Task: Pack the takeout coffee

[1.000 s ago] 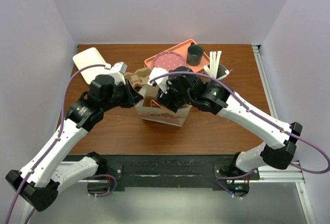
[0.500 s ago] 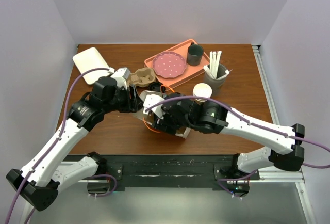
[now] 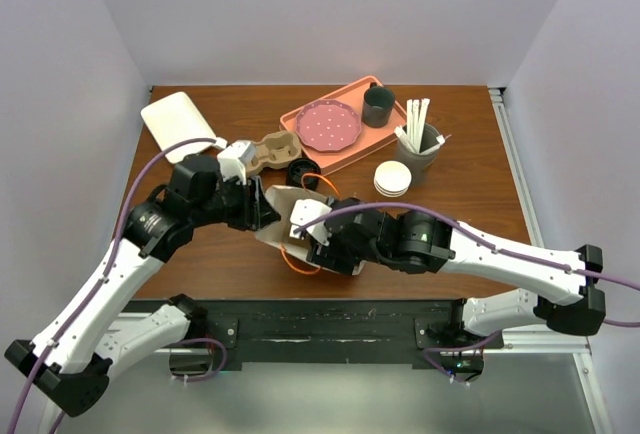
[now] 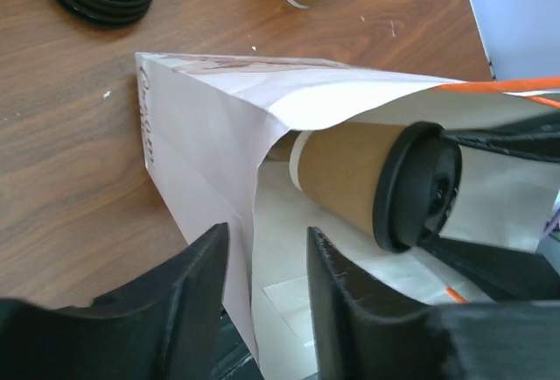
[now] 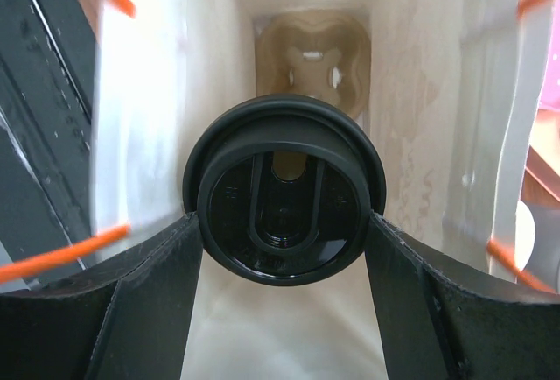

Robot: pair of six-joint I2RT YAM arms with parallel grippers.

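**Readable text: none can be made out with certainty.**

1. Paper bag (image 4: 188, 161), on the wooden surface (image 4: 70, 179). One line of pale script is printed along the narrow side panel, running lengthwise close to the folded edge. In the left wrist view it is too faint and blurred to read, and no letters or brand can be told.

2. Takeout coffee (image 4: 346, 179), black sip lid (image 5: 282, 214). The right wrist view shows small raised marks on either side of the centre recess. They are too faint to read.

3. Top external view: any print is too small to tell.
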